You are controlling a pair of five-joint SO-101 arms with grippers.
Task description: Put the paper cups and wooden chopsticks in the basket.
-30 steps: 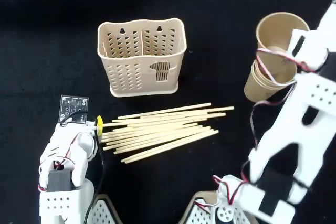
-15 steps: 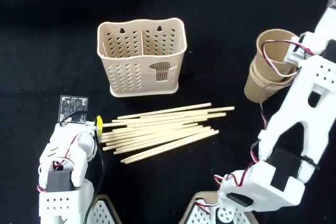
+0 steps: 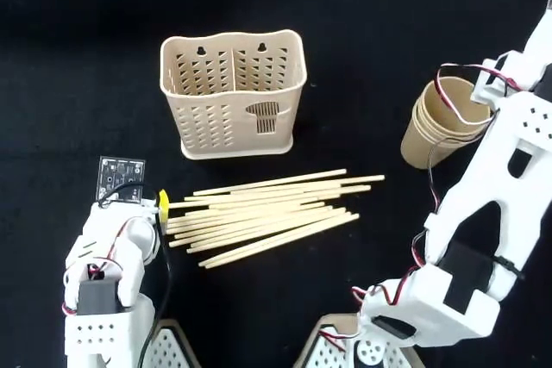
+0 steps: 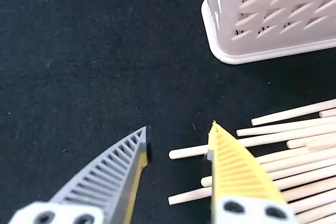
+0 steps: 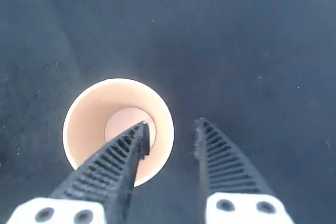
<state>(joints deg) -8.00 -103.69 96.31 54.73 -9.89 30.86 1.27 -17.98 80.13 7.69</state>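
A stack of paper cups [image 3: 435, 131] stands upright at the table's right side. My right gripper [image 5: 170, 132] is open directly above it, one finger over the top cup's opening and the other outside its rim. The wooden chopsticks [image 3: 267, 210] lie in a loose bundle at the table's middle, in front of the beige slotted basket [image 3: 233, 92]. My left gripper [image 4: 178, 129] is open and low over the table at the near ends of the chopsticks [image 4: 283, 145], its yellow finger [image 4: 231, 166] over them. A corner of the basket [image 4: 273, 14] lies just beyond.
A small dark circuit board [image 3: 121, 177] is mounted on the left arm [image 3: 108, 256]. The right arm [image 3: 483, 213] stretches along the table's right side. Black cloth covers the table, with open room left of the basket and behind it.
The top cup, held raised and tilted above the stack a second ago, has come down and now sits nested in it. The right arm dropped with it. The left arm has not moved.
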